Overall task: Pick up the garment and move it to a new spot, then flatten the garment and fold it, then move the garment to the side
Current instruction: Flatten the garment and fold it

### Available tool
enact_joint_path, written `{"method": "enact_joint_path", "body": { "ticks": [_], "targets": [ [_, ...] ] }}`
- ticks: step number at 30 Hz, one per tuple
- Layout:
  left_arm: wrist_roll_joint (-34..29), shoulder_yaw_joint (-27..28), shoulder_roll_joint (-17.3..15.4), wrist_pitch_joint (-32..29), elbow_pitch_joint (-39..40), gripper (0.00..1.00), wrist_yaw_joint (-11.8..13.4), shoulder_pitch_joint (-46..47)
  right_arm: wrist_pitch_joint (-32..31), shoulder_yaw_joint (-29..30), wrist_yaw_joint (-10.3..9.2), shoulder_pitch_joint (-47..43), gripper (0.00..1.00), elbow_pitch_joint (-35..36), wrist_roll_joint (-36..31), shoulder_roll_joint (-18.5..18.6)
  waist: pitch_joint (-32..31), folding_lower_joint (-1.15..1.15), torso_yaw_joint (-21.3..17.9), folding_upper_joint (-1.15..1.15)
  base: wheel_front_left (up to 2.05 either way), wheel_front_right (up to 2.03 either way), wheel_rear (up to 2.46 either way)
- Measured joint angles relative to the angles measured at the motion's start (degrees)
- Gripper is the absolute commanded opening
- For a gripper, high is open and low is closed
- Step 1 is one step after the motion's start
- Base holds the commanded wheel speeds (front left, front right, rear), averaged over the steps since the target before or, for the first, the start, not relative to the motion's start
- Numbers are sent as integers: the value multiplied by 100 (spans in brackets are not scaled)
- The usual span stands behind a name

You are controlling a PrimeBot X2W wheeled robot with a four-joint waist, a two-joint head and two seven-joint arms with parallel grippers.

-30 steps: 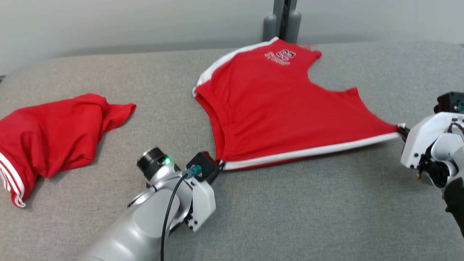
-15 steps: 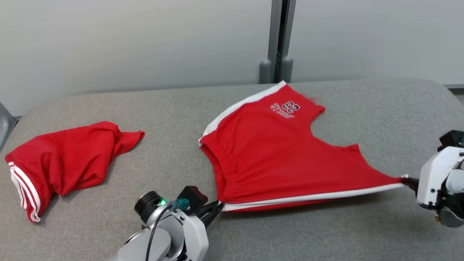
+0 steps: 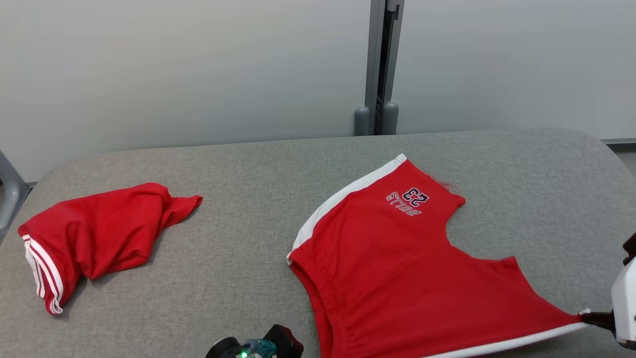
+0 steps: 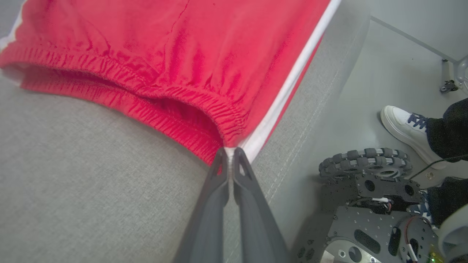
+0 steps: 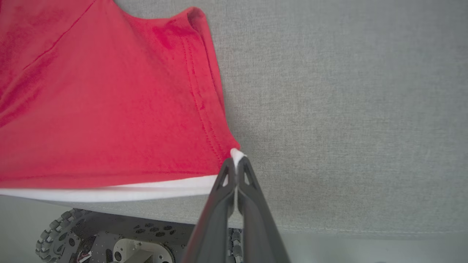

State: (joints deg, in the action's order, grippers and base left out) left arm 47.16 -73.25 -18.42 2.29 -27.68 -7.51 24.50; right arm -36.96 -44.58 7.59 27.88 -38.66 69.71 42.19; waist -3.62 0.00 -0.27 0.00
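Two red garments lie on the grey padded counter [image 3: 248,164]. The task's garment [image 3: 407,268], a pair of shorts, is spread right of centre near the front edge, and the other garment [image 3: 99,233] lies crumpled well apart at the left. The shorts look light, limp and stretchy, so they probably handle best by the corners. They are held that way now: the left fingers [image 4: 215,193] pinch the waistband corner and the right fingers [image 5: 219,208] pinch the white-striped hem corner. Since a second ago the head camera has lifted, and the shorts seem dragged nearer.
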Motion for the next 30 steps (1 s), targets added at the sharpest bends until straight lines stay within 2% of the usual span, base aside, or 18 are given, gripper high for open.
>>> {"method": "enact_joint_path", "body": {
  "ticks": [6,10,14,22,30],
  "targets": [
    [364,-3,-294,-711,1013,0,1,-349,-330,-33,-3,-367,0,632,224,439,-66,0,-53,0,0,0,0],
    [762,-4,-430,-702,1316,0,2,-337,-277,93,-8,-411,0,872,243,510,-38,0,-54,0,0,0,0],
    [1429,-5,-567,-526,1466,0,2,-193,-172,234,-8,-370,0,1032,205,527,18,0,-25,0,0,0,0],
    [2830,290,-800,-224,1811,0,3,188,-35,554,-8,131,0,1036,51,301,178,0,74,0,0,0,0],
    [3707,608,-822,-208,1872,0,3,508,132,650,-9,732,0,797,-269,-110,355,0,197,0,0,0,0]
  ]
}}
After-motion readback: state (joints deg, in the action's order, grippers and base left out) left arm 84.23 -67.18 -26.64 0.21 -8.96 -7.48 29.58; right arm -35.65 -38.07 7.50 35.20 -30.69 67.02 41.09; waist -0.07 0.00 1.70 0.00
